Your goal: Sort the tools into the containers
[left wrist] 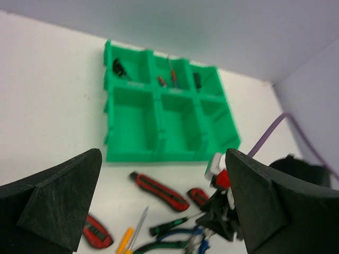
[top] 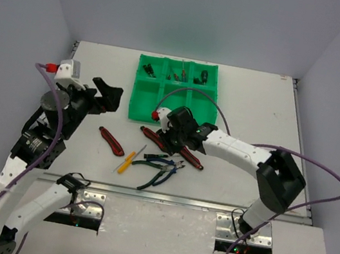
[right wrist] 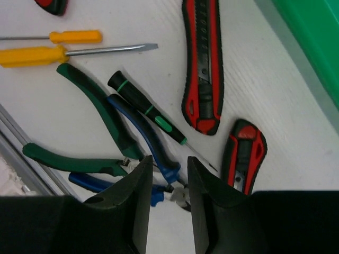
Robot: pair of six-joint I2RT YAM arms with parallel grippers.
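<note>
The green six-compartment tray sits at the table's back; its far row holds small screwdrivers. On the table in front lie a long red-and-black knife, a second long knife, another knife, yellow screwdrivers, a green-black screwdriver, green-handled pliers and blue-handled pliers. My right gripper is open and low over the blue pliers' head, fingers either side of it. My left gripper is wide open and empty, left of the tray, raised.
The tray also shows in the left wrist view, with its near row bare. A metal rail runs along the table's near edge. Grey walls close in the left, right and back sides.
</note>
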